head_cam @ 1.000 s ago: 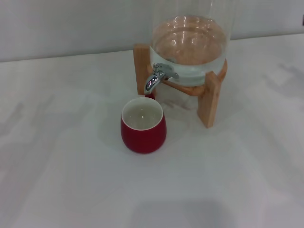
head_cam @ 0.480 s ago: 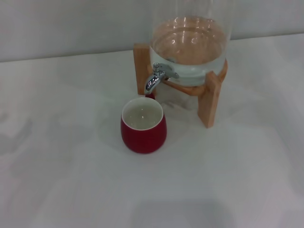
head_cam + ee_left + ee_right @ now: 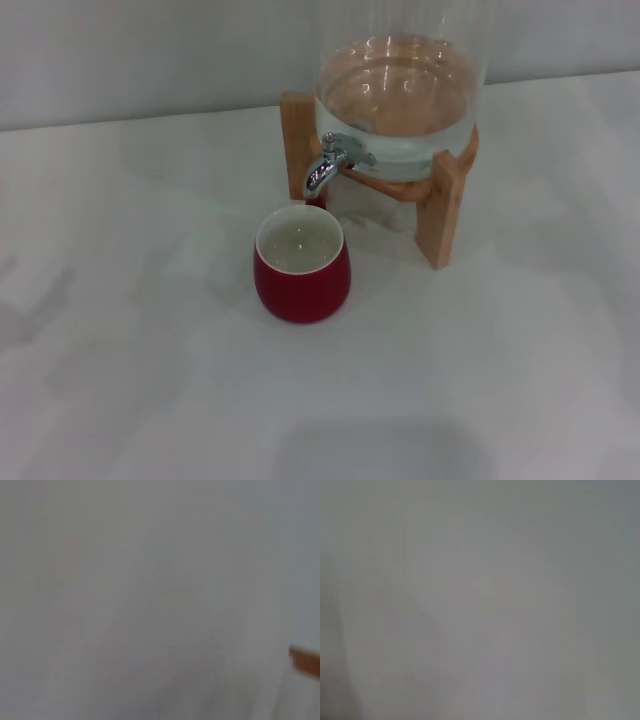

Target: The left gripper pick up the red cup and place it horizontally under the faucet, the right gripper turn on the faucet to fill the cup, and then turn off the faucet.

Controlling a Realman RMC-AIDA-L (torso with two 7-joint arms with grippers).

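Observation:
The red cup [image 3: 302, 265] stands upright on the white table, its cream inside holding water. It sits just below and in front of the chrome faucet [image 3: 330, 165], whose spout points down toward the cup's far rim. The faucet is fixed to a clear glass dispenser [image 3: 400, 90] holding water, on a wooden stand [image 3: 440, 205]. No water stream shows at the spout. Neither gripper nor arm is in the head view. The left wrist view shows only blank surface and a sliver of the wooden stand [image 3: 305, 661]. The right wrist view shows only blank surface.
The white table [image 3: 130, 330] spreads around the cup. A pale wall runs along the back behind the dispenser. A faint shadow lies on the table at the near edge.
A faint shadow at the far left of the table has shifted toward the near left. The cup, faucet and dispenser have not moved.

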